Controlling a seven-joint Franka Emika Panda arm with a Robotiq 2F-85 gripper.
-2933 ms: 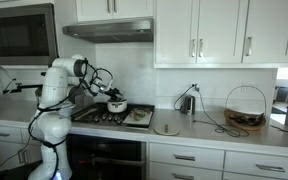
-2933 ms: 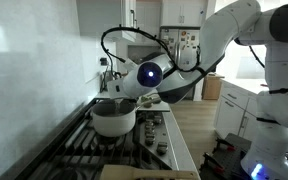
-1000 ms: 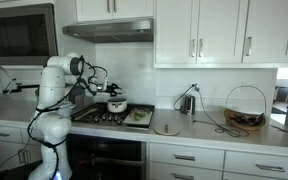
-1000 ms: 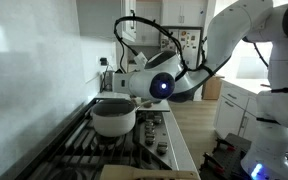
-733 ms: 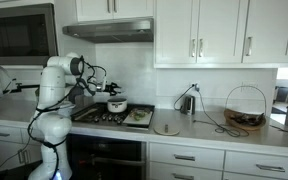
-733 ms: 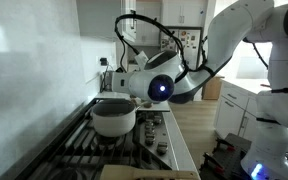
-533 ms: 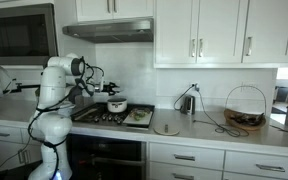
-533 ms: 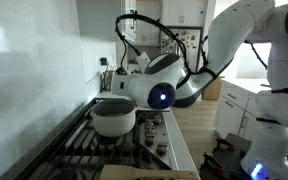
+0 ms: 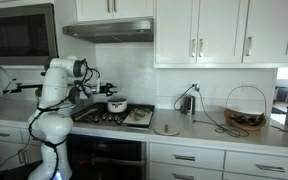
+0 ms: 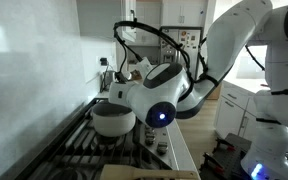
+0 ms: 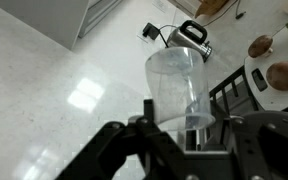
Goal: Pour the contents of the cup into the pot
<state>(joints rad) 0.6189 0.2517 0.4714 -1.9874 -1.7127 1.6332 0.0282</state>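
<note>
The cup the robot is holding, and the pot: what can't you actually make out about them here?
- Contents of the clear cup: in the wrist view the gripper is shut on it, but its see-through wall shows nothing certain inside.
- The cup in both exterior views: hidden behind the arm, or too small.
- Inside of the pot: hidden by its own wall; the pot is outside the wrist view.

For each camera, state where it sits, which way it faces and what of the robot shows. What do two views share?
Exterior view: across the kitchen, facing the counter and stove; the whole arm shows.
Exterior view: beside the stove, looking along it; arm joints fill the middle.
Wrist view: on the wrist, facing the wall; gripper holding the cup.
Shared: both exterior views show the pot.
</note>
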